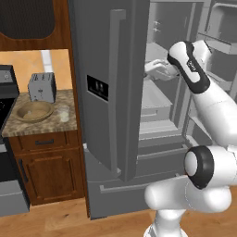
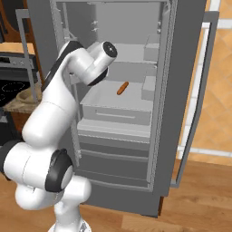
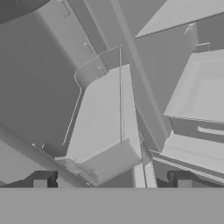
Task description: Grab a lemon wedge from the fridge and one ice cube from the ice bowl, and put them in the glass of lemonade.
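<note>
The fridge [image 2: 136, 113] stands with its right door open, and the arm reaches into the upper compartment. The gripper [image 3: 111, 178] is wide open and holds nothing; its two dark tips frame bare grey shelves and bins.

I cannot find the lemon wedge with certainty in any view. On the middle shelf lies an orange-brown elongated item [image 2: 122, 88], which is not the wedge. The ice bowl [image 1: 33, 111] sits on the table [image 1: 41, 125] to the left of the fridge, in front of the toaster [image 1: 42, 87], and the glass of lemonade [image 1: 63, 112] stands just beside the bowl. The ice cube is too small to tell in the bowl.

The main risk, in my judgement, is that the gripper closes on the wrong thing, because the orange-brown item is the only colored object visible on the shelves. A second risk is that the hand or forearm hits a shelf edge or a door bin, since the space inside is narrow.

The right base view shows the fridge interior openly, with the orange-brown item. The left base view hides most of the interior behind the partly open left door, but it alone gives the table with bowl and glass. The hand view gives the open tips.
</note>
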Robot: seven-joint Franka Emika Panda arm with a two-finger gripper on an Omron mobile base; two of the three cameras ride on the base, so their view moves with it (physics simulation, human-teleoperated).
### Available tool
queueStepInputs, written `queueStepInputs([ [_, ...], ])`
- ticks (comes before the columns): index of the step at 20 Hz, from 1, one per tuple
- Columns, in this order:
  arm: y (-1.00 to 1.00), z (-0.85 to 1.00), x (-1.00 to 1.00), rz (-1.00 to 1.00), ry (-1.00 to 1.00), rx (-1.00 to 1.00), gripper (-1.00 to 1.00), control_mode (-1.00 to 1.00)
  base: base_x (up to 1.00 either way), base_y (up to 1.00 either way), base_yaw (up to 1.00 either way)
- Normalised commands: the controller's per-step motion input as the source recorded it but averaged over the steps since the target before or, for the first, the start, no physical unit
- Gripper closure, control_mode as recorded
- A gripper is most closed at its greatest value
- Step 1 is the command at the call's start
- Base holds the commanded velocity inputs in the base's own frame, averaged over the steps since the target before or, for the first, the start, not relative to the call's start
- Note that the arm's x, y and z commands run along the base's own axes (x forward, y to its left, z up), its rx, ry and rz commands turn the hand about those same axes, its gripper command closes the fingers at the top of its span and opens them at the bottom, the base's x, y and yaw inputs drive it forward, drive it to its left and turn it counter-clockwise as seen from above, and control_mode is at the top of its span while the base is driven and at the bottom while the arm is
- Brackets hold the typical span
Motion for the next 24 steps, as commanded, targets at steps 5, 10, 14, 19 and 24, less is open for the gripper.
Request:
queueStepInputs([
  [5,0.66,0.00,-0.16,0.00,0.00,0.00,-1.00,-1.00,0.00,0.00,0.00],
  [10,0.64,-0.05,-0.54,0.01,-0.04,0.01,-1.00,-1.00,0.00,0.00,0.00],
  [14,0.79,-0.03,-0.64,0.02,-0.09,0.04,-1.00,-1.00,0.00,0.00,0.00],
  [19,0.78,0.00,-0.53,0.00,-0.11,0.03,-1.00,-1.00,0.00,0.00,0.00],
  [24,0.77,0.01,-0.34,0.00,-0.13,0.00,-1.00,-1.00,0.00,0.00,0.00],
])
